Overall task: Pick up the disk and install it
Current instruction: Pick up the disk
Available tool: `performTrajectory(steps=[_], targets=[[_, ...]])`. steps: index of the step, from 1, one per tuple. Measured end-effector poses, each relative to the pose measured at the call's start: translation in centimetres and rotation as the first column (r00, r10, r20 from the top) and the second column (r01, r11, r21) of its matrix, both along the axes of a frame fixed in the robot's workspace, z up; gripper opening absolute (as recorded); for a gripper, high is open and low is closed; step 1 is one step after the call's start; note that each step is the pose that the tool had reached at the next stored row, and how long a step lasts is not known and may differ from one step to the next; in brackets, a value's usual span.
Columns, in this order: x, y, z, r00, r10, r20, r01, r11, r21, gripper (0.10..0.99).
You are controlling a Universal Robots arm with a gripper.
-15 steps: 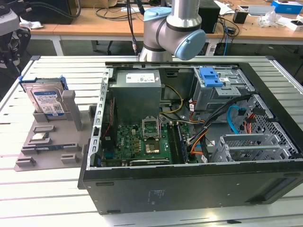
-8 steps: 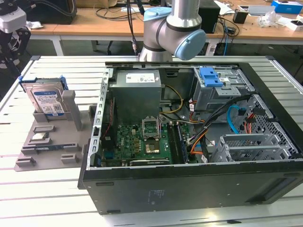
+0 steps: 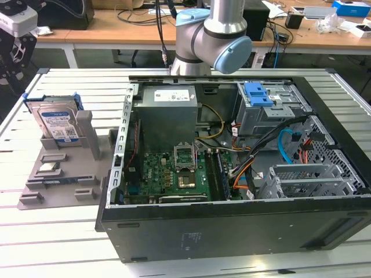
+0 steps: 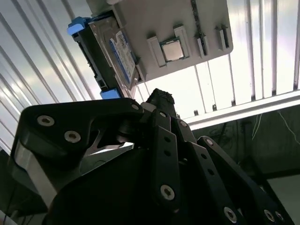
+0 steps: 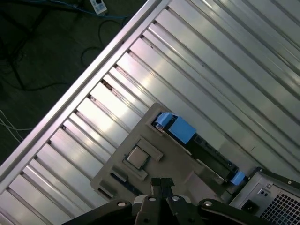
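Note:
The disk [image 3: 58, 123] is a silver hard drive with a white-and-blue label and a blue bracket. It stands on edge in a grey holder tray [image 3: 69, 179] on the slatted table, at the exterior view's left. In the first wrist view the disk [image 5: 180, 129] appears edge-on from above. My gripper [image 5: 162, 183] hovers high over the tray, apart from the disk, its black fingers pressed together with nothing between them. In the second wrist view the disk [image 4: 115, 56] leans in the tray [image 4: 178, 18] beyond my gripper [image 4: 159, 96].
An open computer case [image 3: 232, 231] lies on the exterior view's right, with a grey power supply [image 3: 168, 110], a motherboard [image 3: 179, 171] and a blue-topped drive cage [image 3: 258, 95]. A processor chip [image 5: 137, 157] sits in the tray. The table edge [image 5: 93, 70] runs near the tray.

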State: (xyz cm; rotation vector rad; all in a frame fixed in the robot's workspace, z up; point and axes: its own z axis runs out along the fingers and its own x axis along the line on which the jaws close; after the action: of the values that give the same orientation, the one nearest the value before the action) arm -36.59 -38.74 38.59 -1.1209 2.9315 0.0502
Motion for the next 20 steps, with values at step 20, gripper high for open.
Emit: performTrajectory(steps=[20], targets=[[-0.01, 0.03, 0.0, 0.9655, 0.26, -0.0026, -0.26, 0.9652, -0.024, 0.106]])
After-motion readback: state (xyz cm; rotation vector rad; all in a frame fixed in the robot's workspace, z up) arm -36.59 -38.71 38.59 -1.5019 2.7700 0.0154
